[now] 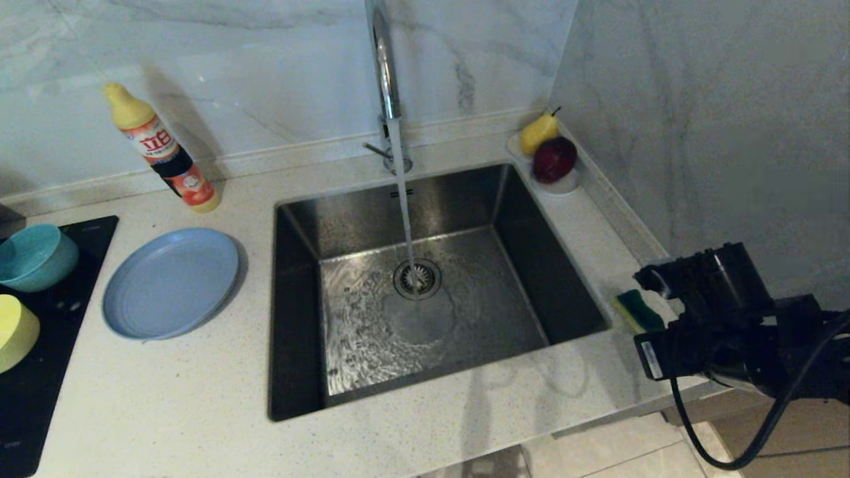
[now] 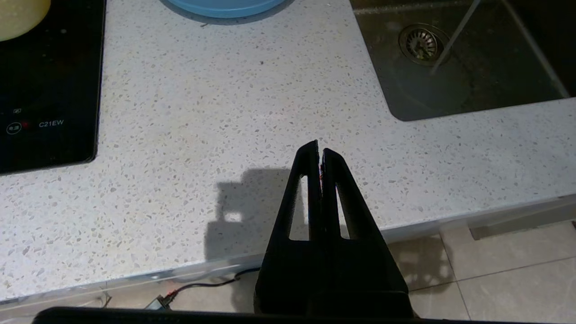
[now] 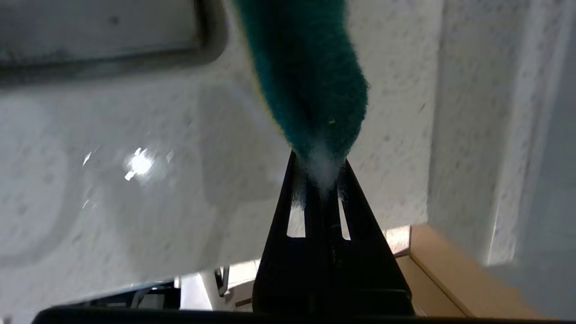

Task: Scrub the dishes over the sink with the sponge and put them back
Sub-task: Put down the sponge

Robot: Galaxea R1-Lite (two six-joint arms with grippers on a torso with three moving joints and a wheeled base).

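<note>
The green-and-yellow sponge (image 1: 639, 311) is held just above the counter just right of the sink (image 1: 564, 279). My right gripper (image 3: 320, 157) is shut, its tips holding the near end of the sponge (image 3: 310, 76); in the head view the wrist hides them. Water runs from the tap (image 1: 384, 60) onto the drain (image 1: 417, 277). The grey-blue plate (image 1: 171, 282) sits on the counter left of the sink. The teal bowl (image 1: 34, 257) and yellow bowl (image 1: 14, 330) stand on the black hob. My left gripper (image 2: 320, 148) is shut and empty over the counter's front edge.
A detergent bottle (image 1: 163, 149) leans at the back left wall. A white saucer (image 1: 563, 184) with a pear and a red apple sits in the back right corner. The black hob (image 1: 40, 398) fills the left edge. A marble wall rises close on the right.
</note>
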